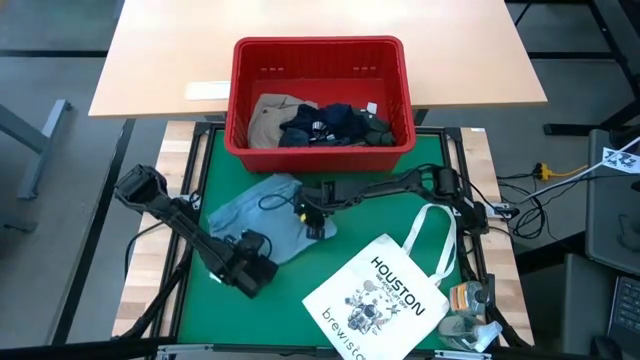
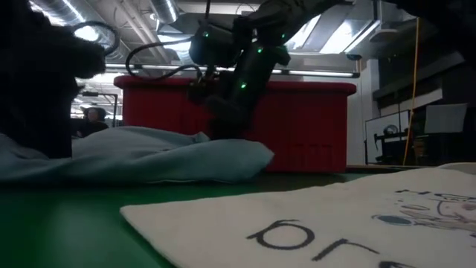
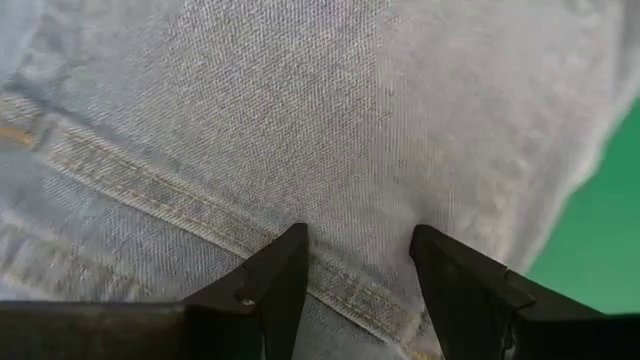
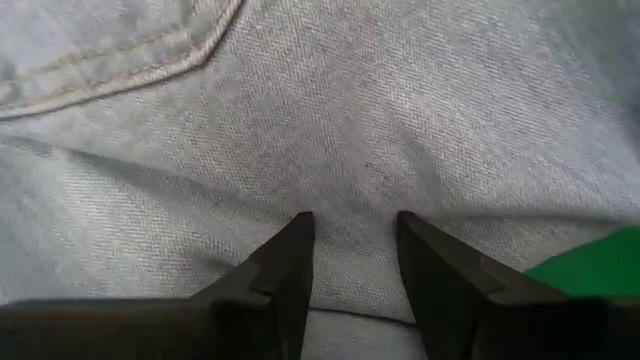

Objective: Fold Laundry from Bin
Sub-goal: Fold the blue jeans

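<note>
My left jaws (image 3: 350, 265) stand spread over the light blue denim garment (image 1: 262, 212), their tips on the cloth just beside a stitched seam, with fabric showing in the gap between them. In the high view they sit at the garment's near left edge on the green worktop (image 1: 330, 262).

My right jaws (image 4: 352, 250) are lowered on the same denim at its right edge, part way apart, the tips pressed into the cloth near a pocket seam; I cannot tell whether any fabric is pinched.

The denim lies rumpled on the worktop just in front of the red bin (image 1: 320, 60). In the bin lie 3 more garments: a khaki-tan one (image 1: 268, 117), a navy one (image 1: 322, 124) and a dark green one (image 1: 376, 128).

A white "HOUSTON" tote bag (image 1: 378, 296) lies to the right, near the denim.
</note>
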{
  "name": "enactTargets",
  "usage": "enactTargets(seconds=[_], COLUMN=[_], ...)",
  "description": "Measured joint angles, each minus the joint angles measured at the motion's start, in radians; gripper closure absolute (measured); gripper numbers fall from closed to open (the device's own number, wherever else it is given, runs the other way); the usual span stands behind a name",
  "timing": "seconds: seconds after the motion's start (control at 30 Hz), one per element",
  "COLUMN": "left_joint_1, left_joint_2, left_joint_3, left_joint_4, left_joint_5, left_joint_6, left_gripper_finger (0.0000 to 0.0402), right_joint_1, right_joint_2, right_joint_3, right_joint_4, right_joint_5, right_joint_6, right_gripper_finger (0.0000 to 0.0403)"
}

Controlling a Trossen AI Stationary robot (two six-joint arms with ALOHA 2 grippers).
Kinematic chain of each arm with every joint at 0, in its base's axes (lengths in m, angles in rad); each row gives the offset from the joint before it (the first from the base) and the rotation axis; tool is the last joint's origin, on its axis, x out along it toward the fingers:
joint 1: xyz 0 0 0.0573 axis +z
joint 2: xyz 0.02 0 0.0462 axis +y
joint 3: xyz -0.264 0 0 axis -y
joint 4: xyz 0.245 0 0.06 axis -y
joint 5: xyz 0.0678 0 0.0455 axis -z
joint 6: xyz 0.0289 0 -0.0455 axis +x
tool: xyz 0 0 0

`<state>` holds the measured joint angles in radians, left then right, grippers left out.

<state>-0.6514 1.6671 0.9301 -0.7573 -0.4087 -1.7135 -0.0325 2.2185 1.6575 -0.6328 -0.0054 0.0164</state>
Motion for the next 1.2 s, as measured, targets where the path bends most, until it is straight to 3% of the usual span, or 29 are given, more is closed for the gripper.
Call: enactTargets(seconds=[0.17, 0.43, 0.73, 0.93, 1.2], left_joint_1=[-0.05, -0.09, -0.067, -0.03, -0.019], left_joint_2=[0.002, -0.003, -0.004, -0.006, -0.008], left_joint_3=[0.044, 0.223, 0.475, 0.49, 0.387], left_joint_4=[0.166, 0.133, -0.358, -0.588, -0.521], left_joint_5=[0.019, 0.021, 0.007, 0.095, 0.139], left_joint_6=[0.023, 0.105, 0.154, 0.154, 0.205], left_gripper_finger=[0.0223, 0.0223, 0.0223, 0.0223, 0.0223], right_joint_1=[0.066, 0.157, 0.147, 0.105, 0.027], right_joint_2=[-0.022, -0.182, -0.286, -0.249, -0.165], right_joint_3=[-0.001, -0.011, -0.008, -0.009, -0.008], right_joint_4=[-0.155, -0.263, -0.056, -0.006, 0.02], right_joint_5=[-0.016, -0.021, 0.056, 0.089, 0.032], right_joint_6=[-0.018, -0.083, -0.239, -0.361, -0.363], right_gripper_finger=[0.0255, 0.0255, 0.0255, 0.0255, 0.0255])
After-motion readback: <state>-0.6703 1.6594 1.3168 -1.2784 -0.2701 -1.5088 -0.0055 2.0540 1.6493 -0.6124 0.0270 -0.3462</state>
